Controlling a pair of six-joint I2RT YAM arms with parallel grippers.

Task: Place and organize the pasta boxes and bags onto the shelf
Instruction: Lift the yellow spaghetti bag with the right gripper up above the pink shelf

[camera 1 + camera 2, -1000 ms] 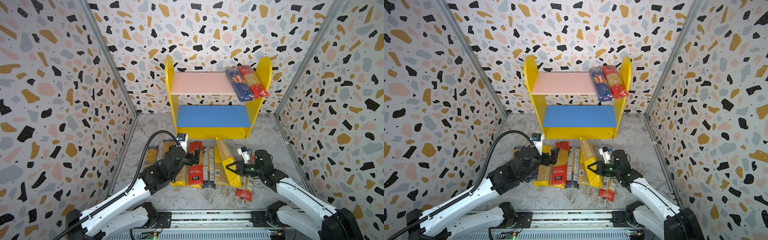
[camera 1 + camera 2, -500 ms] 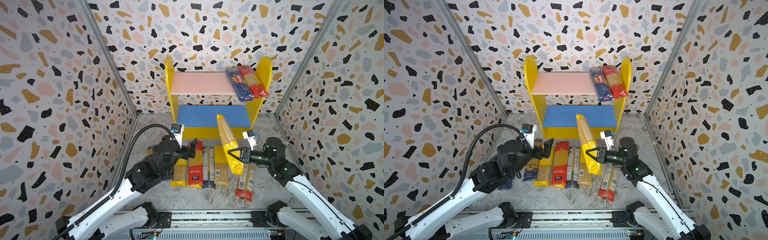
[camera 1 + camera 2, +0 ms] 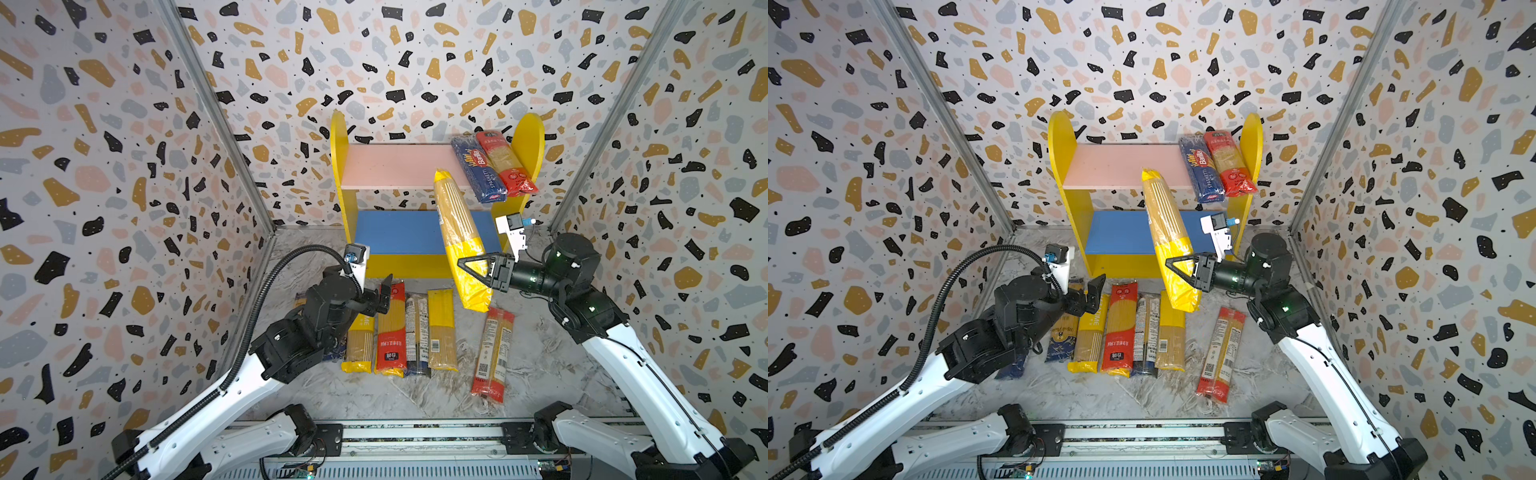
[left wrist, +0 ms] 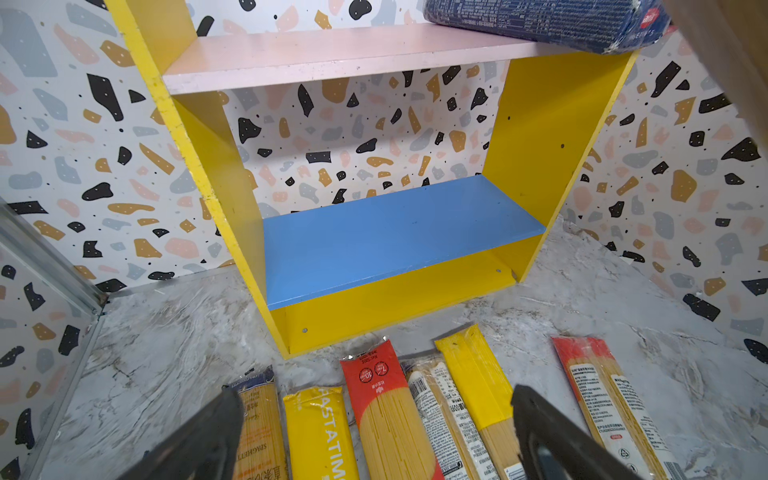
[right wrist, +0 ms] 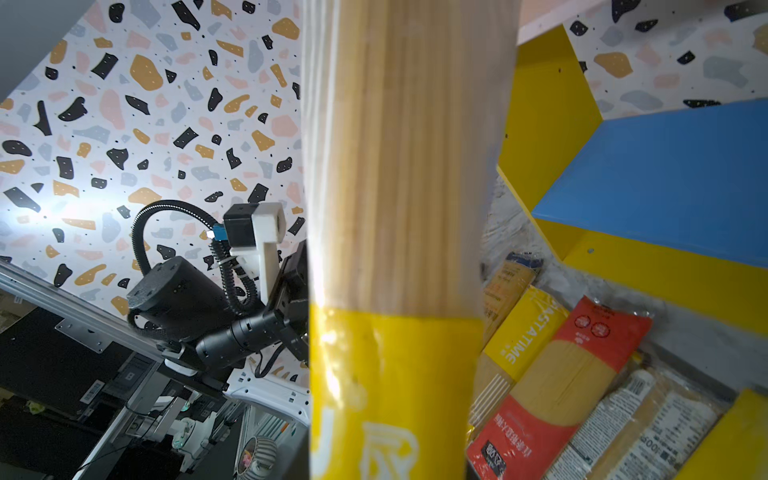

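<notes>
The shelf point(image 3: 415, 264) stands at the back, with a pink upper board point(image 3: 395, 166) and a bare blue lower board point(image 3: 395, 230). A dark blue Barilla packet point(image 3: 478, 170) and a red packet point(image 3: 505, 166) lie at the pink board's right end. My right gripper point(image 3: 469, 268) is shut on a yellow spaghetti packet point(image 3: 459, 232), which hangs tilted in the air before the shelf, its top near the pink board's front edge. That packet point(image 5: 395, 208) fills the middle of the right wrist view. My left gripper point(image 3: 384, 295) hovers open and empty over the floor row of packets point(image 4: 386, 415).
Several packets lie side by side on the marbled floor in front of the shelf, among them a yellow PASTATIME one point(image 3: 359, 345) and a red one point(image 3: 390, 328). Another red packet point(image 3: 492, 353) lies apart to the right. Terrazzo walls close in on three sides.
My right gripper has lifted the yellow packet off the floor and carried it up toward the shelf. The left gripper has risen and drawn back a little from the row.
</notes>
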